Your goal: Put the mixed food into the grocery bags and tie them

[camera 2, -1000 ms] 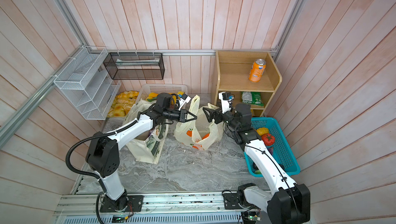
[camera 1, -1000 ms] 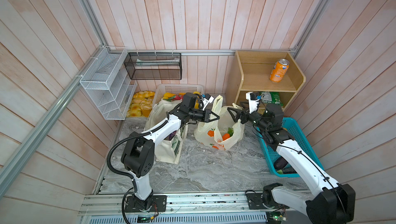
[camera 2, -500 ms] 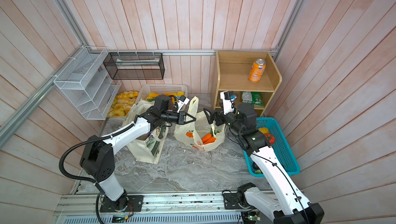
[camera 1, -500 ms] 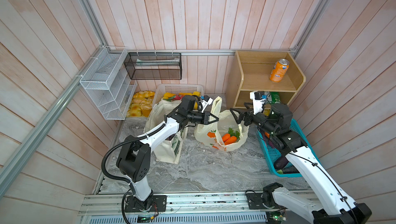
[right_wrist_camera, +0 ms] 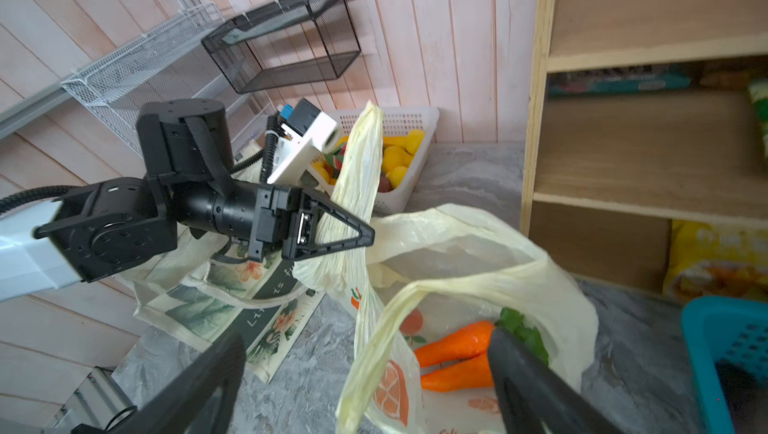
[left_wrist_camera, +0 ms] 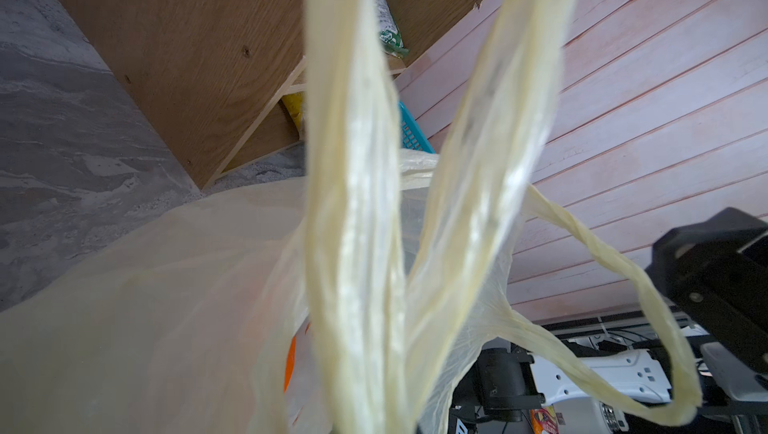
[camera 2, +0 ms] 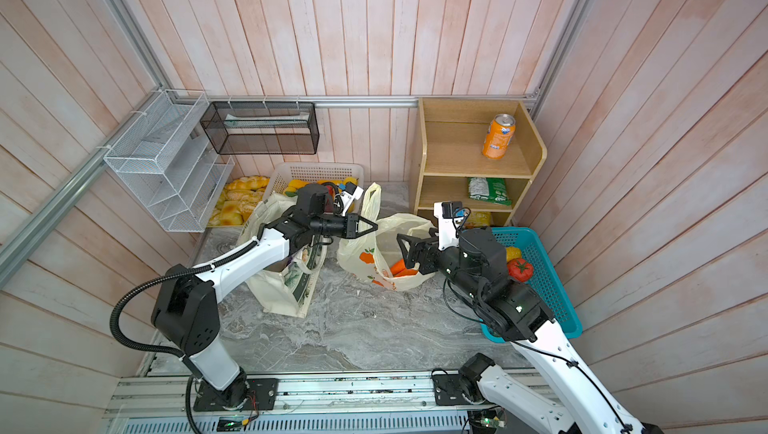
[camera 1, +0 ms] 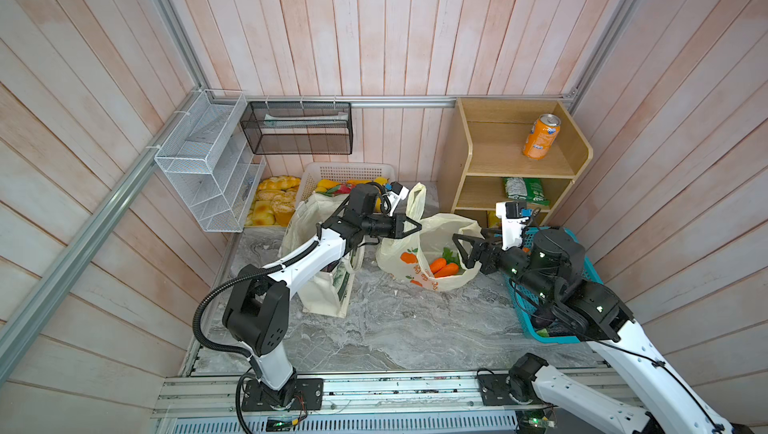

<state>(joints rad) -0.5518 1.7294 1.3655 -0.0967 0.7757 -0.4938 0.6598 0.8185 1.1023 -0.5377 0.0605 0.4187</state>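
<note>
The pale-yellow plastic bag (camera 1: pixel 409 259) (camera 2: pixel 361 255) printed with oranges sits mid-table, its mouth gaping. Two orange carrots (camera 1: pixel 442 266) (right_wrist_camera: pixel 453 353) with green tops lie inside it. My left gripper (camera 1: pixel 409 226) (right_wrist_camera: pixel 365 239) is shut on the bag's far handle (left_wrist_camera: pixel 353 203), which stands up above the jaws. My right gripper (camera 1: pixel 461 251) (right_wrist_camera: pixel 365 369) is open at the bag's right rim. The near handle loop (right_wrist_camera: pixel 386 320) hangs between its fingers, ungripped. The cream cloth tote (camera 1: pixel 320 286) (camera 2: pixel 282 286) stands under my left arm.
A wooden shelf (camera 1: pixel 461 170) at the back right holds an orange can (camera 1: pixel 540 137) and a green packet (camera 1: pixel 525 191). A teal basket (camera 2: pixel 552 295) sits under my right arm. A white fruit basket (camera 1: pixel 345 170), bread rolls (camera 1: pixel 274 199) and wire racks (camera 1: pixel 208 162) line the back left.
My right gripper has risen a little at the bag's right rim, its arm swinging out to the right. The carrots now lie in plain view. My left gripper keeps its grip.
</note>
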